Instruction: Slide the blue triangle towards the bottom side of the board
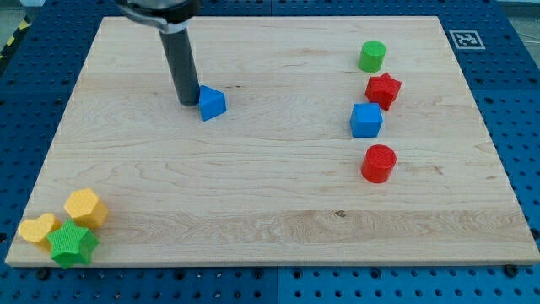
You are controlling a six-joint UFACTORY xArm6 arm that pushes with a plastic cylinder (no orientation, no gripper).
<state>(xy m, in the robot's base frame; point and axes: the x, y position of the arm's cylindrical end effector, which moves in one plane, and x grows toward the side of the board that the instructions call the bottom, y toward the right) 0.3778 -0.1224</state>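
My tip (189,102) beside blue triangle (212,103), mid-board (270,211).

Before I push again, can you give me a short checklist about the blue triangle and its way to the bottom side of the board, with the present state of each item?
1. My tip is close to the blue triangle: ok, it stands just at the triangle's left in the view.
2. My tip is on the top side of the triangle, ready to push down: not ok, it is beside it.
3. Path below the triangle is free of blocks: ok.
4. Blue cube and red cylinder are away from the path: ok, far to the view's right.
5. Yellow hexagon block and green star are away: ok, bottom-left corner.
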